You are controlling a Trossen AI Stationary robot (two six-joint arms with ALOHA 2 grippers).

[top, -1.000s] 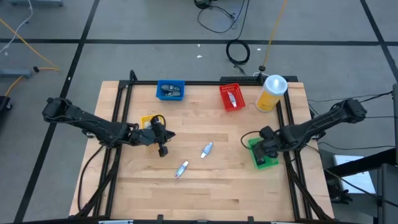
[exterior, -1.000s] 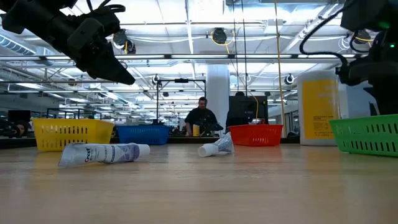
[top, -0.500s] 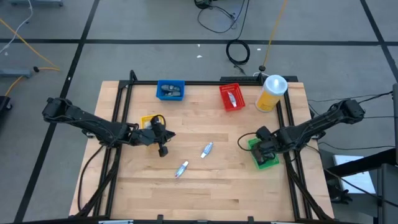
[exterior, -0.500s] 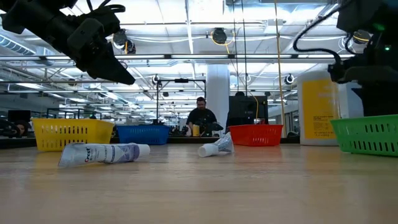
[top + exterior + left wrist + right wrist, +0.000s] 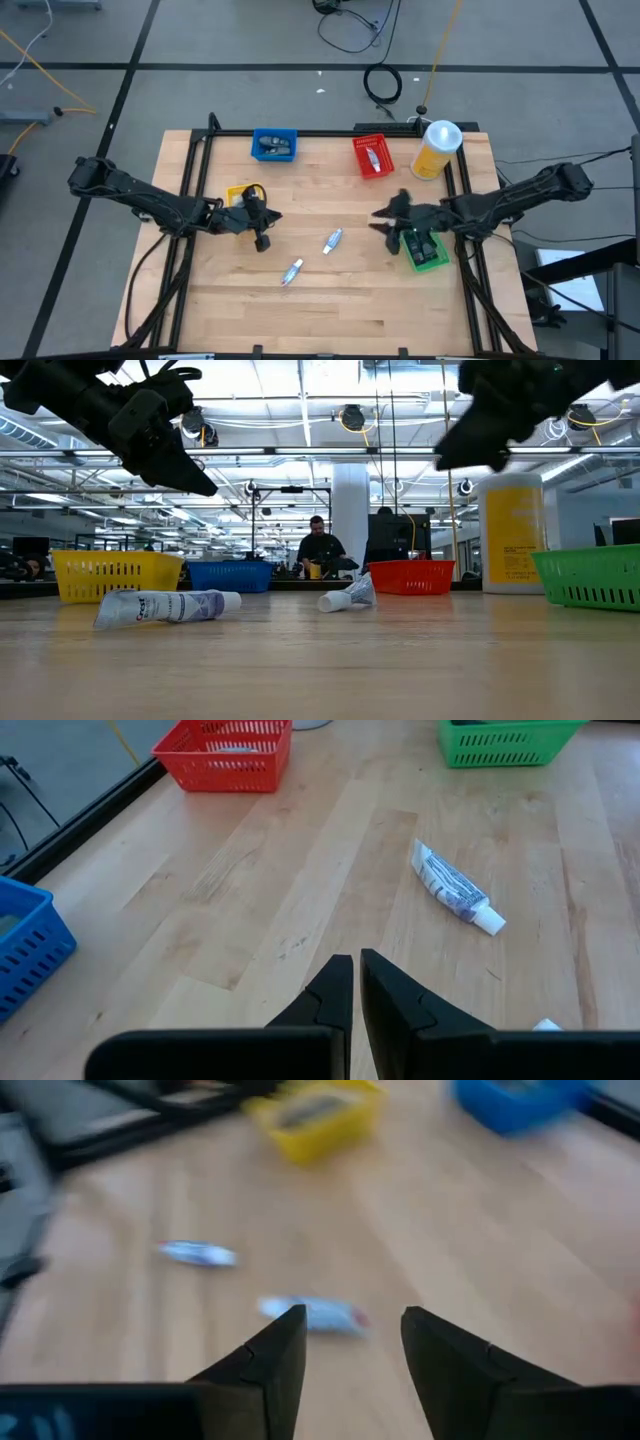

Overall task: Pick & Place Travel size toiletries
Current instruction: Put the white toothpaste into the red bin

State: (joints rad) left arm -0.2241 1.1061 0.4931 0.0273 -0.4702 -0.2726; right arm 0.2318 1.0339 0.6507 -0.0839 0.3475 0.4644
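Two small white-silver tubes of the travel size toiletries lie flat on the wooden table: one near the middle (image 5: pixel 332 240) (image 5: pixel 455 895) (image 5: pixel 310 1313), the other nearer the front (image 5: pixel 292 271) (image 5: pixel 200 1254). My left gripper (image 5: pixel 265 242) (image 5: pixel 355 970) hovers shut beside the yellow bin, left of the tubes. My right gripper (image 5: pixel 381 220) (image 5: pixel 350 1330) is open and empty above the table, between the green bin and the middle tube, pointing toward the tubes.
Four small bins stand around the table: blue (image 5: pixel 274 145) with grey items, red (image 5: pixel 372 156) with a white tube, yellow (image 5: pixel 240 194), and green (image 5: pixel 427 252) with something dark inside. A tall yellow canister (image 5: pixel 435 148) stands at the far right. A person sits beyond the table (image 5: pixel 320 550).
My right gripper has risen from over the green bin and swung toward the table's middle, tipping from pointing down to a slant and rolling as it went. Both tubes and my left gripper have stayed where they were.
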